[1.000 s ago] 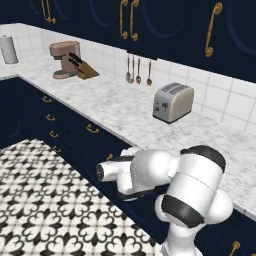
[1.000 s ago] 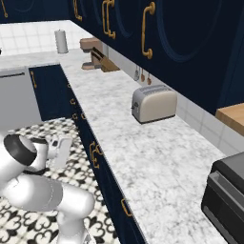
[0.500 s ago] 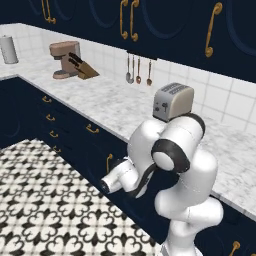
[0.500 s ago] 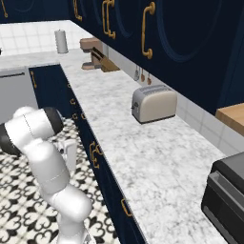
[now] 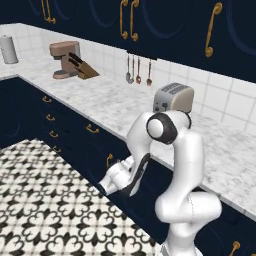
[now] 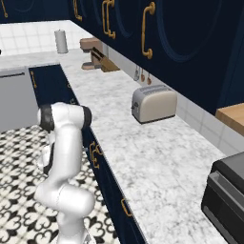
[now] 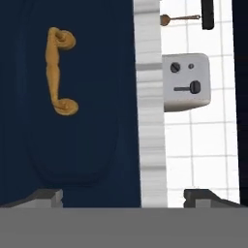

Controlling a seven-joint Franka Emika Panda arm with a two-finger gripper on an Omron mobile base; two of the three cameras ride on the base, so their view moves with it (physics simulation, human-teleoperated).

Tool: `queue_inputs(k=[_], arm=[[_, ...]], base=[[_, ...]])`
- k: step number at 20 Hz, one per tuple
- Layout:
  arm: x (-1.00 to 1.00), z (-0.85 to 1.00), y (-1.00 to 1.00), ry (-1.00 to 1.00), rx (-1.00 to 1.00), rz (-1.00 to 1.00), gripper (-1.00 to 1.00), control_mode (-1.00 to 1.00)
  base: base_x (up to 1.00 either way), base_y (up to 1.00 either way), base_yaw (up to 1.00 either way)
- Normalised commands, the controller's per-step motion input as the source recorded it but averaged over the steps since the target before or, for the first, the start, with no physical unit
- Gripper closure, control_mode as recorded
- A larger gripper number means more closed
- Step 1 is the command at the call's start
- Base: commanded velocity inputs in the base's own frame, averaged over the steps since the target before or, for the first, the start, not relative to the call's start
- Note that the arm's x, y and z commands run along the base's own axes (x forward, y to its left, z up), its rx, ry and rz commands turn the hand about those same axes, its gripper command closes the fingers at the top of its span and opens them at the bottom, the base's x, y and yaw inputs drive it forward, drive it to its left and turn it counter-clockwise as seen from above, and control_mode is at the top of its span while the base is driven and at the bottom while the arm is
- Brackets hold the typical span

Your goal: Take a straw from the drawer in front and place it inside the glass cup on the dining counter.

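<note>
Lowered gripper [image 7: 123,196] apparently faces drawer [image 7: 72,97].

A long white-grey veined marble worktop [image 5: 115,102] is running from the upper left of the left base view to its lower right. A silver two-slot toaster [image 5: 173,98] is sitting on it at centre right, while a brown coffee machine [image 5: 63,59], a wooden knife block [image 5: 82,68] and a white paper-towel roll [image 5: 8,49] are standing at upper left.

In the right base view the arm covers its own hand, and the black appliance [image 6: 228,200] is cut by the right edge. In the hand view the drawer [image 7: 72,145] front runs off the left and top edges, and the hanging utensil [image 7: 180,19] above the toaster [image 7: 186,82] is perhaps a spoon, too small to tell.
</note>
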Motion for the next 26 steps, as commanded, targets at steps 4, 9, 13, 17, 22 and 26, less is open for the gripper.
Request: queue_inputs(k=[4,9,13,17,22,26], arm=[[0.59,-0.20,0.00,-0.01,-0.04,-0.14,-1.00,-1.00],[0.57,-0.13,-0.05,0.00,0.00,-0.07,-1.00,-1.00],[0.59,-0.21,-0.10,0.00,0.00,-0.01,-1.00,-1.00],[0.57,-0.26,-0.17,0.00,0.00,0.00,-1.00,-1.00],[0.45,-0.31,-0.17,0.05,0.00,0.00,-1.00,-1.00],[0.41,-0.34,-0.19,0.07,0.02,0.00,-1.00,-1.00]], base=[[0.00,0.00,0.00],[0.00,0.00,0.00],[0.00,0.00,0.00],[0.00,0.00,0.00],[0.00,0.00,0.00],[0.00,0.00,0.00]])
